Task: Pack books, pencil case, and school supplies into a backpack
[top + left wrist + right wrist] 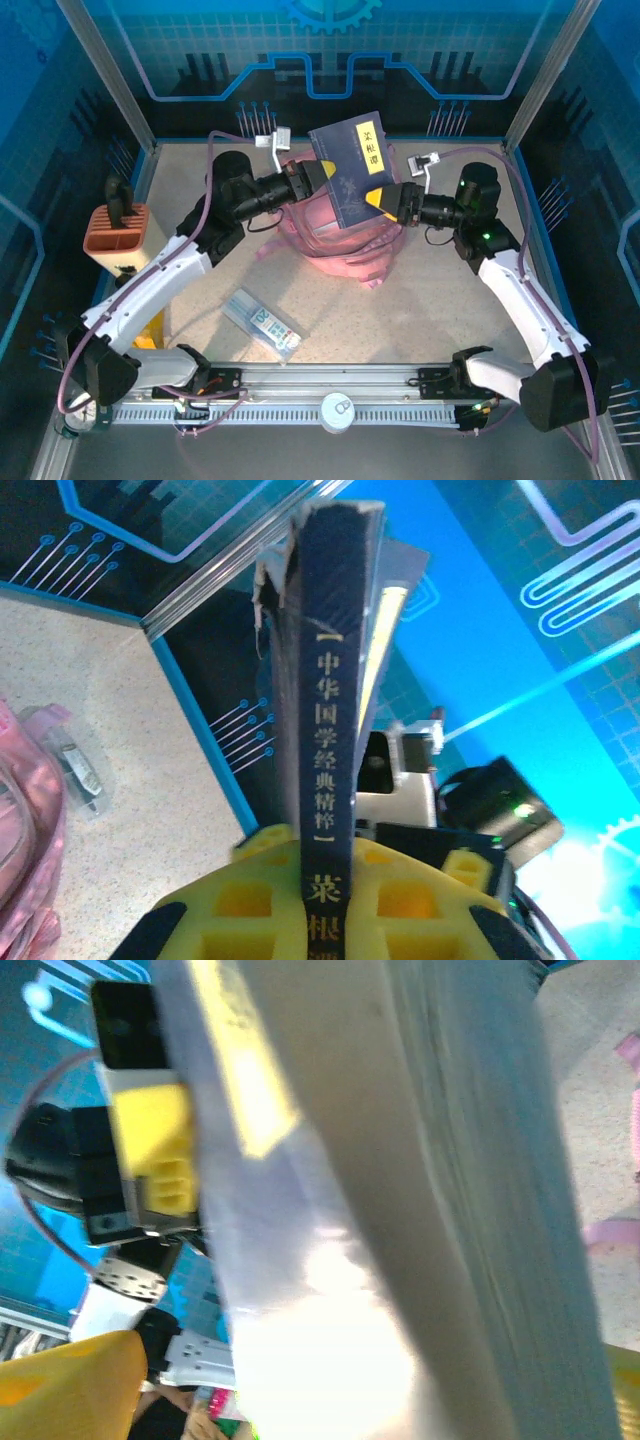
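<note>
Navy book (348, 160) hangs over the pink backpack (345, 255), left tool (322, 178) clamping its nine o'clock edge, right tool (385, 198) closing around its four o'clock corner, and uneven pulling could twist it loose.

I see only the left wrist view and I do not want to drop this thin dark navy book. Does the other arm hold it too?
Observer: Not yet. In the top view the right arm's jaws are still open around the lower right corner of the thin dark navy book, just below its yellow label.
Operator: What is under the book?
Observer: The large soft pink backpack sits on the table, and the book is held over it.
Operator: Where is the pencil case?
Observer: The slim pale blue-white pencil case lies flat on the speckled table, nearer the arm bases and apart from the backpack.
</note>
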Controlling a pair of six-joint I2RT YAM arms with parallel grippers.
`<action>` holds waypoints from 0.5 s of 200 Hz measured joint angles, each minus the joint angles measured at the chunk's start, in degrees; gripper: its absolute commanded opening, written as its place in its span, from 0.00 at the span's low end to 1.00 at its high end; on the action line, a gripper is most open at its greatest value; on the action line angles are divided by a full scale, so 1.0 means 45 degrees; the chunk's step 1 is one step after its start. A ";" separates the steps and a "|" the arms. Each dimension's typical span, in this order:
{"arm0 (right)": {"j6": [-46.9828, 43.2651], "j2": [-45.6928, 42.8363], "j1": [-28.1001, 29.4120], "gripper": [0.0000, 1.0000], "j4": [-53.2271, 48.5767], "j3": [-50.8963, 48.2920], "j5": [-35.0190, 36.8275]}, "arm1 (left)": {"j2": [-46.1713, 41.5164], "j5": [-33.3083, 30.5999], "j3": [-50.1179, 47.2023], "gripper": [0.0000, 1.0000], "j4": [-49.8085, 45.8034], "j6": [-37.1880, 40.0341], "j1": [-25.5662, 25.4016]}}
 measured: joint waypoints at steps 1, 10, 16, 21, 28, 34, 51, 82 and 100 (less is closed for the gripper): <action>0.0024 -0.0010 0.0000 0.86 -0.0005 0.0000 0.0000 | 0.0015 -0.0019 0.0000 0.00 -0.0024 0.0024 0.0000; 0.0015 -0.0180 -0.0068 0.79 -0.0097 0.0000 0.0010 | 0.0087 -0.0117 0.0000 0.00 -0.0131 0.0078 0.0000; -0.0044 -0.0277 -0.0102 0.74 -0.0209 0.0005 0.0049 | 0.0112 -0.0209 0.0000 0.00 -0.0238 0.0165 0.0000; -0.0155 -0.0335 -0.0117 0.69 -0.0321 0.0019 0.0073 | 0.0131 -0.0257 0.0000 0.00 -0.0325 0.0253 0.0000; -0.0243 -0.0379 -0.0160 0.61 -0.0559 0.0058 0.0126 | 0.0141 -0.0311 0.0000 0.00 -0.0408 0.0330 0.0000; -0.0423 -0.0403 -0.0185 0.55 -0.0709 0.0087 0.0160 | 0.0146 -0.0350 0.0000 0.00 -0.0486 0.0374 0.0000; -0.0627 -0.0398 -0.0374 0.39 -0.1180 0.0121 0.0267 | 0.0160 -0.0481 0.0000 0.00 -0.0670 0.0539 0.0000; -0.0952 -0.0403 -0.0719 0.10 -0.1948 0.0121 0.0631 | 0.0253 -0.0661 0.0000 0.00 -0.0928 0.0719 -0.0005; -0.1452 -0.0471 -0.0748 0.04 -0.2642 0.0146 0.0928 | 0.0321 -0.0641 -0.0005 0.05 -0.0952 0.0758 -0.0083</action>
